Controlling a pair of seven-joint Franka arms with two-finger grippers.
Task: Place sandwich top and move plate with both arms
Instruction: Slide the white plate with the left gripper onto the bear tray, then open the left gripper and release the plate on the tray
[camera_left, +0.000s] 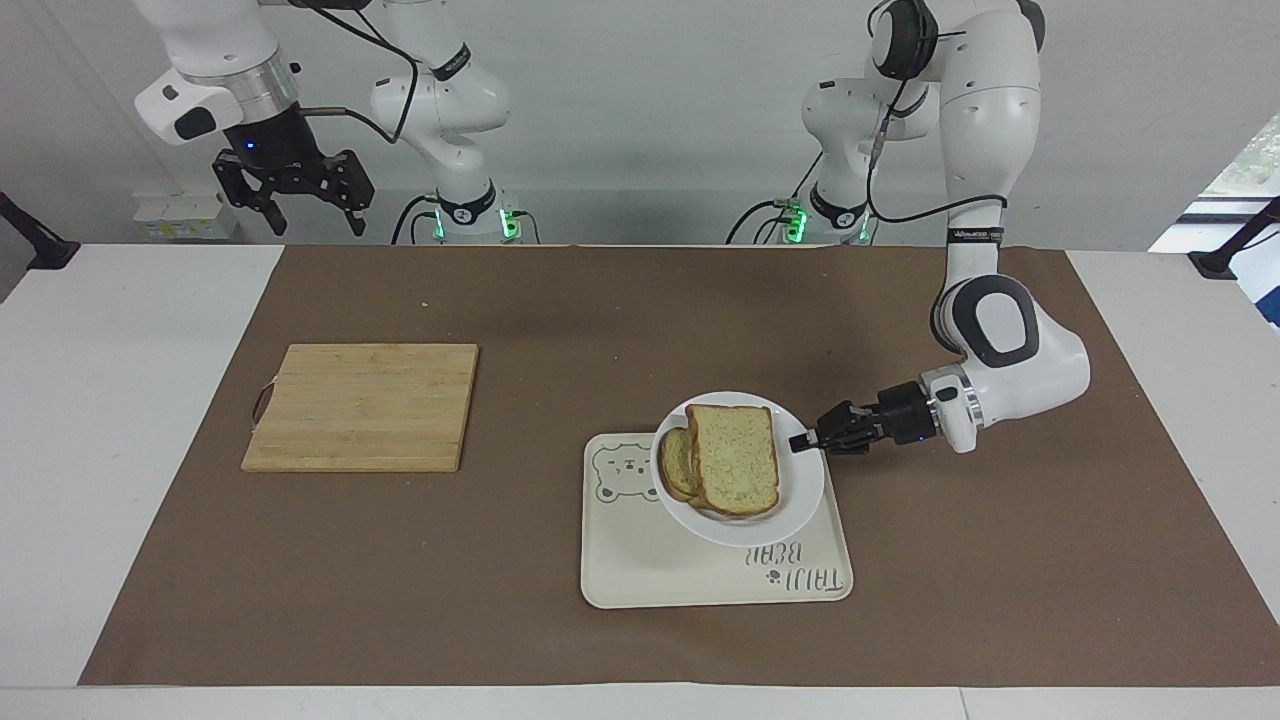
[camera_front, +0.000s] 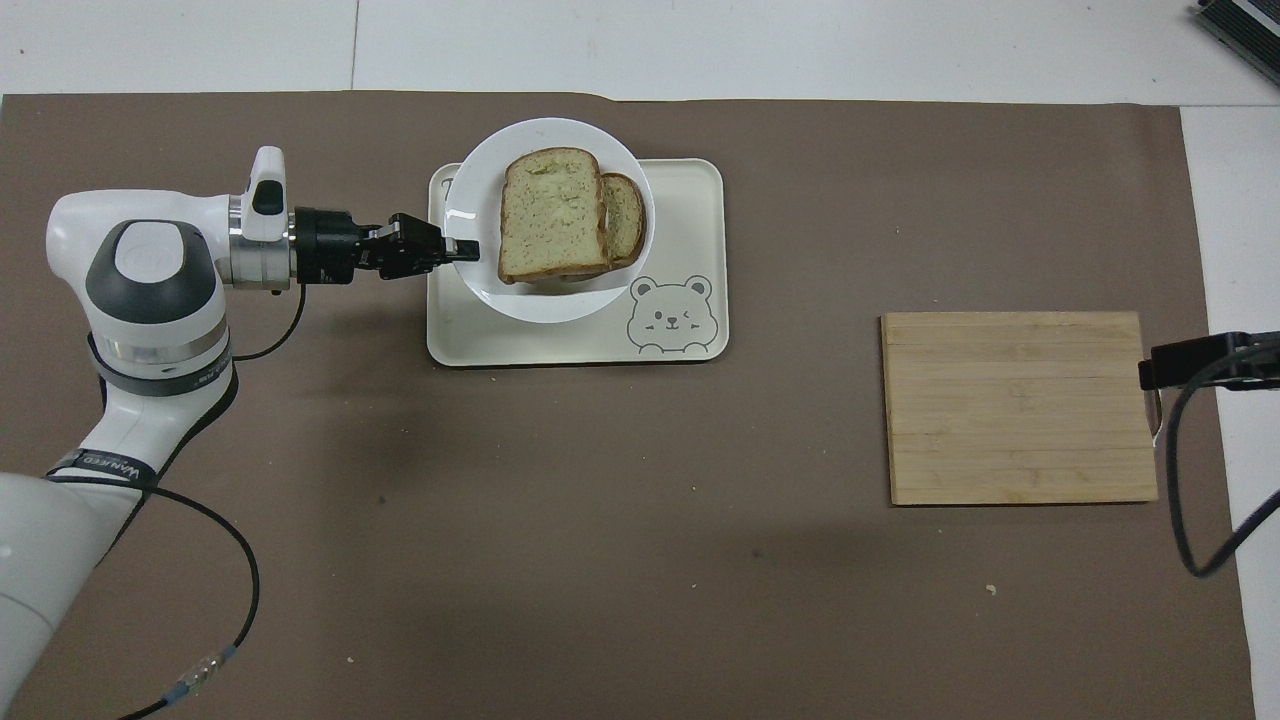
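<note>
The plate (camera_left: 805, 500), small, round and glossy white, is held level above the cream tray (camera_left: 640, 570), its rim pinched by the left hand (camera_left: 800, 441) on the side toward the left arm's end of the desk. The sandwich top (camera_left: 738, 470), a pale speckled slice with a brown crust, lies flat on a second slice on the plate.

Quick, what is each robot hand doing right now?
Left gripper: shut on the rim of the plate, carrying it over the tray.
Right gripper: open, empty, waiting above the table's edge.
</note>
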